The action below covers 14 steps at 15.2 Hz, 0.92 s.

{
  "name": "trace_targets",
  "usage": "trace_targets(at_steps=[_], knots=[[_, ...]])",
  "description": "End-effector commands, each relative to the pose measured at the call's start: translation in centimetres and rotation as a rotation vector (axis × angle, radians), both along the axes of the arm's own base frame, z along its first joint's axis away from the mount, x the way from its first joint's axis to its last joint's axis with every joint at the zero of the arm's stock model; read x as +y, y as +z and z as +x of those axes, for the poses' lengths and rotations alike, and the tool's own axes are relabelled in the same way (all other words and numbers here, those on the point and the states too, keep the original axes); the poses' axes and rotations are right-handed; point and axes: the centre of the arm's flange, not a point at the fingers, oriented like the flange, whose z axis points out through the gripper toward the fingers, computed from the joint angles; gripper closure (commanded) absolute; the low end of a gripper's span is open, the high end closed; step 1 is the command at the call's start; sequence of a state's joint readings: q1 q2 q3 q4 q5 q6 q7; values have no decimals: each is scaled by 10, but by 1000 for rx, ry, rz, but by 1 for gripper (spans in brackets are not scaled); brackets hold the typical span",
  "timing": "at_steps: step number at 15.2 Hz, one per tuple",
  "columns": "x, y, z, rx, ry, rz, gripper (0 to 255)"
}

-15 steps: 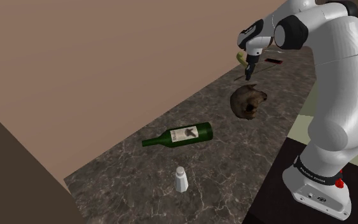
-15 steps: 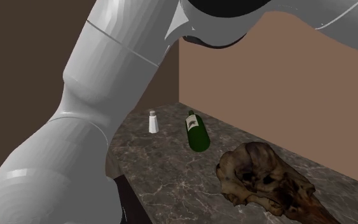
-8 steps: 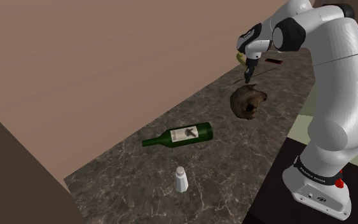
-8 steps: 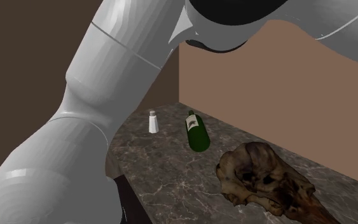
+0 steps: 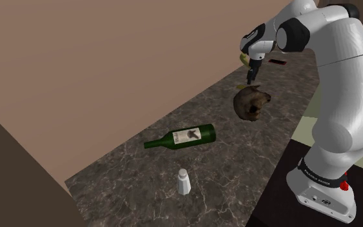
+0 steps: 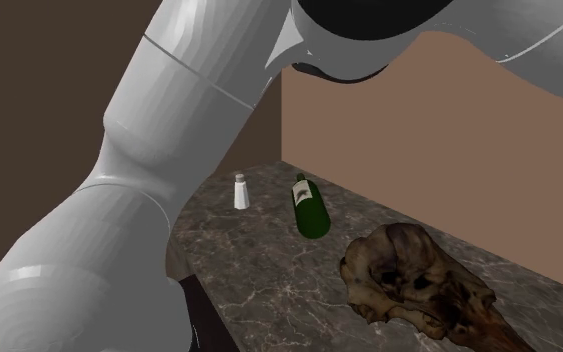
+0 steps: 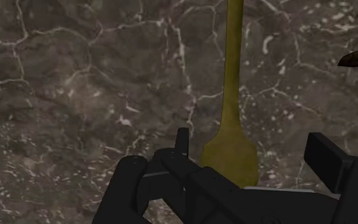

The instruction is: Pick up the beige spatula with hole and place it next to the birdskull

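Both gripper (image 7: 254, 143) fingers (image 7: 184, 145) stand spread, flanking the yellowish spatula (image 7: 230, 89) blade without clasping it.

It looks like a home kitchen: a dark, white-veined stone counter (image 5: 135, 177) runs from the shoulder view's lower left to its upper right along a plain brown wall (image 5: 109, 64). On it are kitchen things: a green bottle (image 5: 185, 137) lying on its side at the middle, a white shaker (image 5: 184, 182) standing at the lower middle, and a yellowish spatula (image 7: 230, 153) in the wrist view.
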<state>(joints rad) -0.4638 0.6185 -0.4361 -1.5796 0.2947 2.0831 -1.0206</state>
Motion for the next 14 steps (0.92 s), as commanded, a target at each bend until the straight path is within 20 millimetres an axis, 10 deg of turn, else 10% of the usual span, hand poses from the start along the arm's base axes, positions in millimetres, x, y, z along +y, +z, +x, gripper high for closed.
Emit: trace_targets(at_steps=[1, 6, 14], knots=[[0, 0, 0, 0, 0, 0, 0], [-2, 50, 1, 0, 0, 0, 0], [-2, 50, 1, 0, 0, 0, 0]])
